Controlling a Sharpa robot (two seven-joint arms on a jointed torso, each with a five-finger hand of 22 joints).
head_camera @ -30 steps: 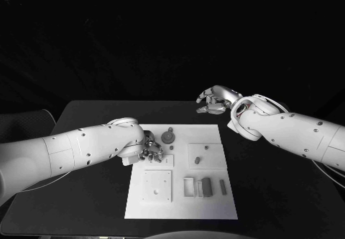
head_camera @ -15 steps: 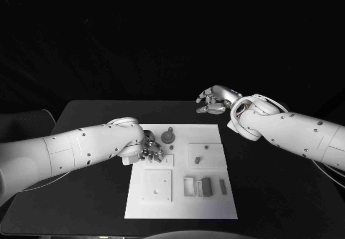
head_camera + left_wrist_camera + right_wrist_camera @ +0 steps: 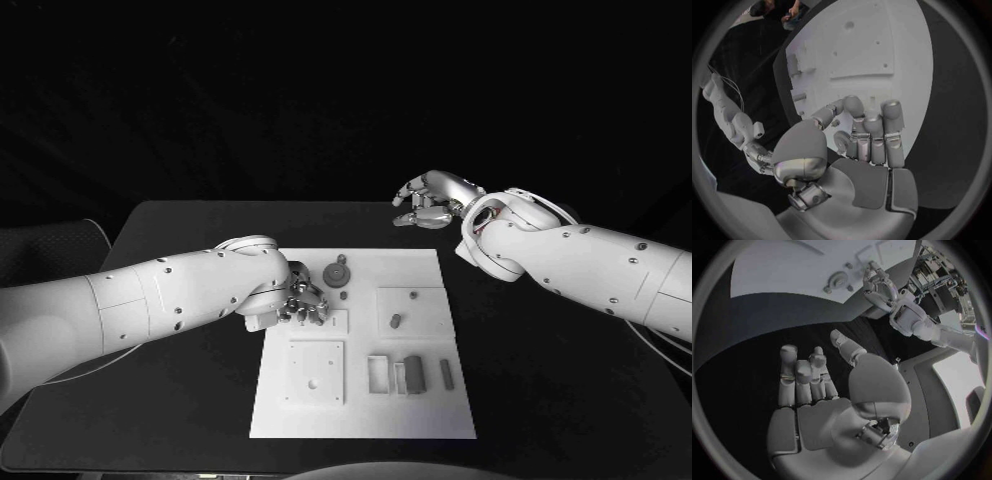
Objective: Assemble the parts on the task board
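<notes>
The white task board (image 3: pixel 364 400) lies in the middle of the table. My left hand (image 3: pixel 300 300) hangs over the board's far left part, its curled fingertips down by a small square plate (image 3: pixel 332 322). In the left wrist view the fingers (image 3: pixel 870 132) bend toward the thumb, and I cannot make out anything between them. A round grey part (image 3: pixel 338 273) stands just beyond that hand. Small grey parts (image 3: pixel 395 321) sit on the right-hand plate. My right hand (image 3: pixel 430 204) hovers above the table past the board's far right corner, fingers (image 3: pixel 801 372) loosely bent and holding nothing.
Near the board's front right stand two open white boxes, an upright grey block (image 3: pixel 415 373) and a slim piece (image 3: pixel 447 373). A square plate with holes (image 3: pixel 316 373) lies front left. Black table (image 3: pixel 562 380) surrounds the board on all sides.
</notes>
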